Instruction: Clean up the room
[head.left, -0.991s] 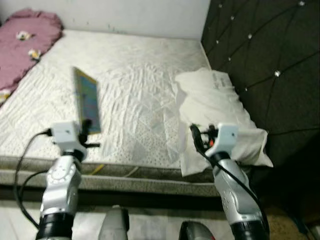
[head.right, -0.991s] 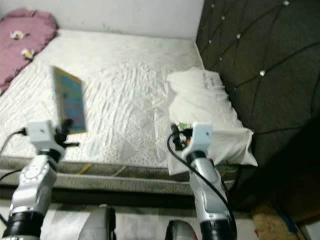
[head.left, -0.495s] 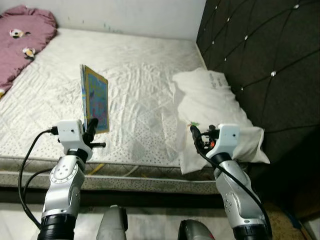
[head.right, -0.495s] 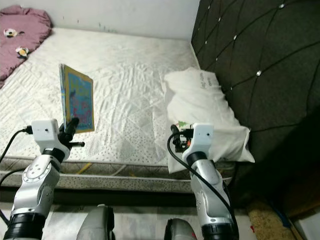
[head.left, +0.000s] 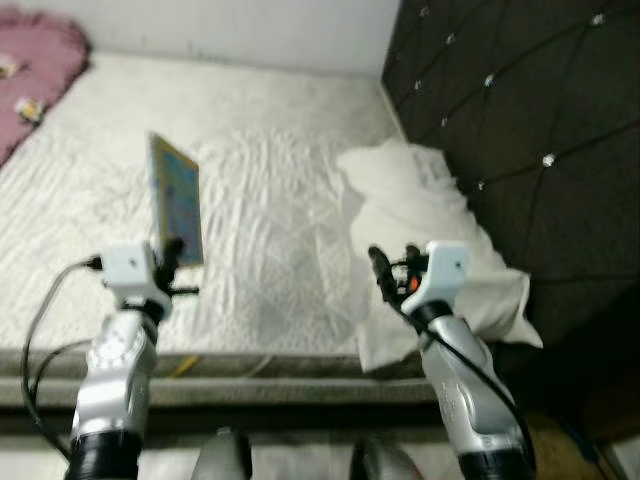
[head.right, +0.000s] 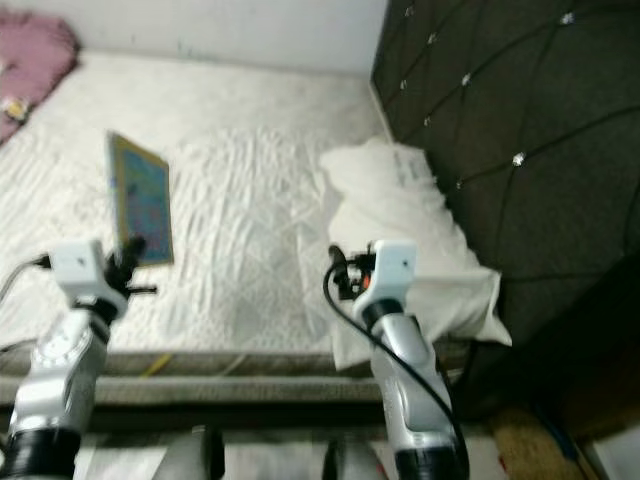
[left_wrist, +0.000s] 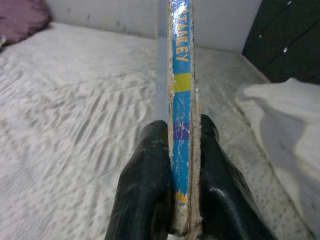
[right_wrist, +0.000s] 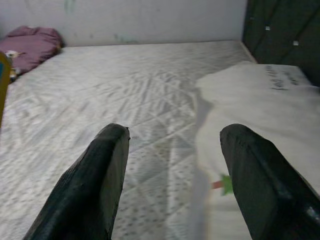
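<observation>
A thin colourful book (head.left: 177, 200) stands upright, edge on, held above the near part of the white mattress (head.left: 270, 150). My left gripper (left_wrist: 182, 145) is shut on the book's lower edge; its blue and yellow spine (left_wrist: 181, 100) rises between the black fingers (left_wrist: 145, 190). My right gripper (right_wrist: 172, 165) is open and holds nothing. It hovers over the mattress near its front edge, just left of a white pillow (head.left: 425, 220). In the left eye view the right gripper (head.left: 385, 270) is at centre right.
A dark tufted headboard (head.left: 510, 90) runs along the right side of the bed. A pink blanket (head.left: 35, 60) lies at the far left corner by the pale wall. The mattress's front edge (head.left: 270, 365) is just ahead of my arms.
The whole view has shifted and blurred, so the camera has moved. The book stays held upright in my left gripper. The right gripper stays open.
</observation>
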